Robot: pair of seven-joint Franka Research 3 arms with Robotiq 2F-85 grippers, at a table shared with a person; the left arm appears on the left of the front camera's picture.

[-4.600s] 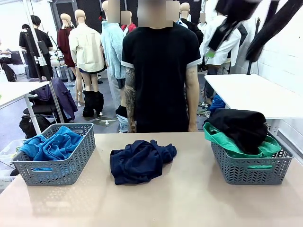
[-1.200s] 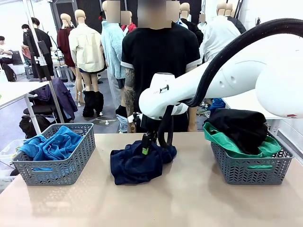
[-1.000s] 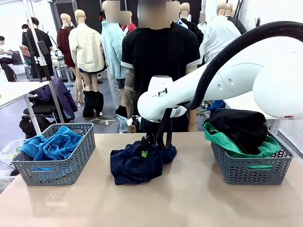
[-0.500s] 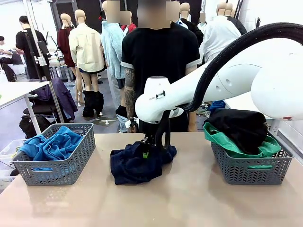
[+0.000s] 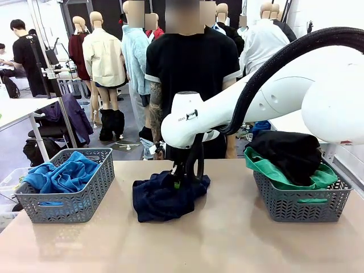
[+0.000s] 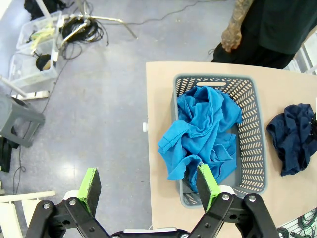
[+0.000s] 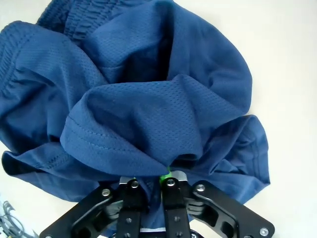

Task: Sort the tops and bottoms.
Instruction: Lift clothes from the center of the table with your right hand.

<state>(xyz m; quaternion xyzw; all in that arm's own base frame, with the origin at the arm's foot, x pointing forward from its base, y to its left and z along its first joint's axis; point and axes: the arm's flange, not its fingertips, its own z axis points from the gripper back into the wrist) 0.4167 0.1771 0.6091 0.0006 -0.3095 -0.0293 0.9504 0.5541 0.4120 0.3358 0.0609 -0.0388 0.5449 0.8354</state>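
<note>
The right gripper has come down from above onto the navy garment, which lies crumpled in the middle of the counter between the two baskets. From the right wrist view its fingers are pinched almost together around a gathered fold of that mesh cloth, with a sliver of green pad showing at the pinch, so it is gripping the navy garment. The garment rests on the counter, its elastic waistband bunched at the far side. The bright blue garment lies heaped in the left basket, spilling a little over its left rim. In the right basket the black garment sits piled on top of the emerald green garment, whose edges hang over the basket's rim. The left gripper hangs high above the left end of the counter, its fingers spread wide with nothing between them, looking down on the blue heap. A person in a black shirt stands at the far side of the counter, arms down.
</note>
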